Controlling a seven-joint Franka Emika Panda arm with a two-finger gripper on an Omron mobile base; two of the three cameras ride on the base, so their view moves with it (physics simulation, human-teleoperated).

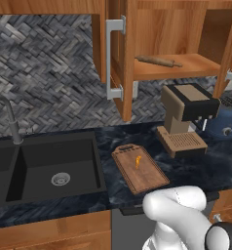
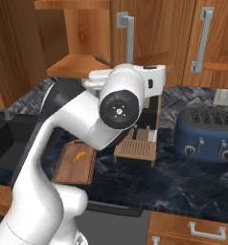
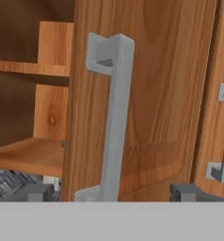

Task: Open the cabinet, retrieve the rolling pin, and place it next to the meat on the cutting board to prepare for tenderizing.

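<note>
Facing grained wooden cabinet [image 3: 147, 94] door, squared grey bar handle [image 3: 115, 117].

The dark marbled table [image 1: 205, 166] carries a reddish cutting board [image 1: 147, 178], lying flat near the front edge, just right of the black sink [image 1: 54, 166] set into the top. A tiny orange sliver of meat [image 1: 138, 161] lies on the board. Behind and to the right stands a coffee machine [image 1: 186, 117], and beyond it a blue toaster [image 2: 209, 134]. Above, the open cabinet's wooden shelf [image 1: 196, 66] bears a rolling pin [image 1: 159, 61], lying lengthwise towards its left end.
</note>
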